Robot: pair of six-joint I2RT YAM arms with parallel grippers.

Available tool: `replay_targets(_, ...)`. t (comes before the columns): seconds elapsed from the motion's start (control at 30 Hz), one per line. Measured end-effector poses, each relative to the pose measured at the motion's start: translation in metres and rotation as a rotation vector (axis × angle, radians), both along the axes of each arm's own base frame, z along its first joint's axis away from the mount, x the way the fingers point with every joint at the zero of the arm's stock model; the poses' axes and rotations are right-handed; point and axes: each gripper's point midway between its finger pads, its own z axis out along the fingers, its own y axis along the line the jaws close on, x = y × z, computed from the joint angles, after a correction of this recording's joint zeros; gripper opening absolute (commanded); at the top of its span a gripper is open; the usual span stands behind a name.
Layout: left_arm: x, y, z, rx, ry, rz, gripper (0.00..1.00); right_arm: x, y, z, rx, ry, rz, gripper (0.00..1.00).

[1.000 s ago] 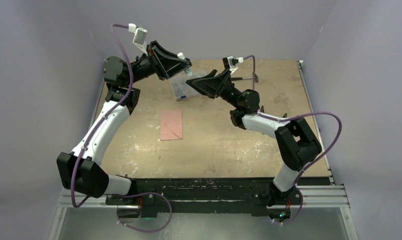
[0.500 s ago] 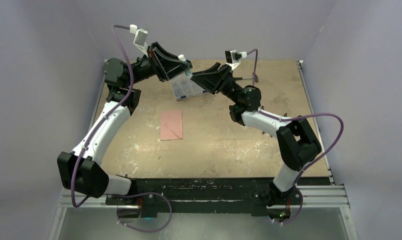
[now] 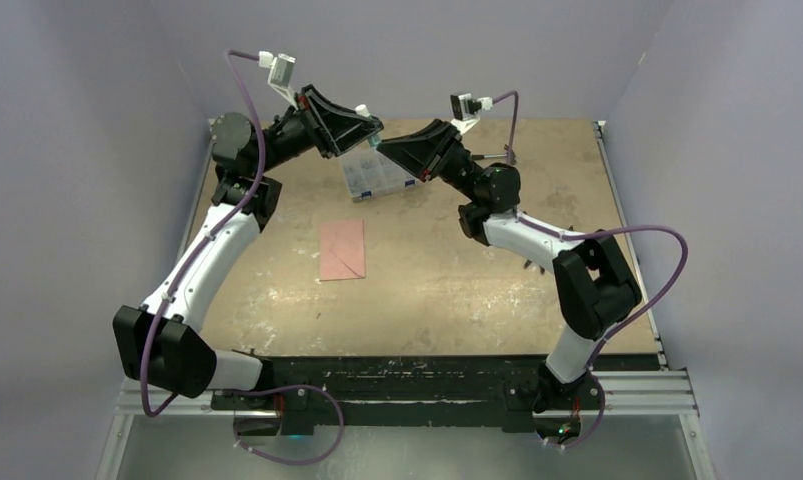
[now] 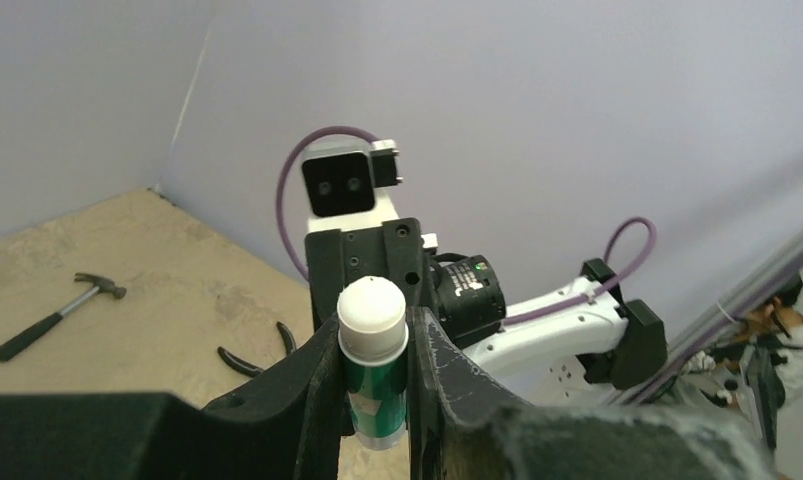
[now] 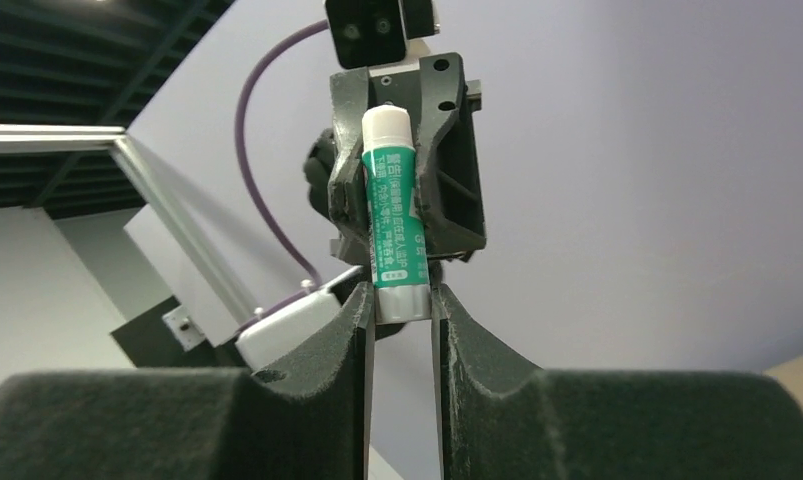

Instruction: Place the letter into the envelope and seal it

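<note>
A green glue stick (image 5: 395, 230) with a white cap hangs in the air at the back of the table. My left gripper (image 4: 372, 335) is shut on its green body (image 4: 374, 380). My right gripper (image 5: 402, 300) meets it from the other side, its fingers pressed on the stick's pale lower end. In the top view the two grippers touch tip to tip above a clear box, left gripper (image 3: 365, 128) and right gripper (image 3: 385, 146). The salmon-pink envelope (image 3: 342, 250) lies flat on the table, apart from both arms. The letter is out of view.
A clear compartment box (image 3: 377, 182) sits under the grippers. A hammer (image 4: 52, 315) and black pliers (image 4: 257, 355) lie at the back right of the table. Purple walls close in the back and sides.
My right gripper has closed its jaws on the lower end of the glue stick. The left gripper kept its hold and barely moved.
</note>
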Motion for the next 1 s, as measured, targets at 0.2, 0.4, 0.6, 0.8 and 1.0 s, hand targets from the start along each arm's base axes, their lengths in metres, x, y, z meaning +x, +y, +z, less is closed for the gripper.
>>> replay_targets(0.2, 0.038, 0.009, -0.024, 0.046, 0.203, 0.187, 0.0, 0.032, 0.009, -0.017, -0.172, 0.006, -0.188, 0.0)
replay_targets(0.4, 0.072, 0.03, -0.052, 0.085, 0.426, 0.409, 0.0, 0.064, 0.024, -0.035, -0.419, -0.004, -0.453, 0.0)
replay_targets(0.6, 0.102, 0.043, -0.106, 0.154, 0.646, 0.54, 0.0, 0.095, 0.03, -0.08, -0.742, 0.111, -0.77, 0.0)
replay_targets(0.8, 0.098, 0.036, -0.127, 0.21, 0.713, 0.513, 0.0, 0.087, 0.02, -0.091, -0.852, 0.098, -0.779, 0.75)
replay_targets(1.0, 0.086, 0.02, -0.1, 0.204, 0.555, 0.355, 0.0, 0.064, -0.026, -0.014, -0.616, 0.025, -0.673, 0.81)
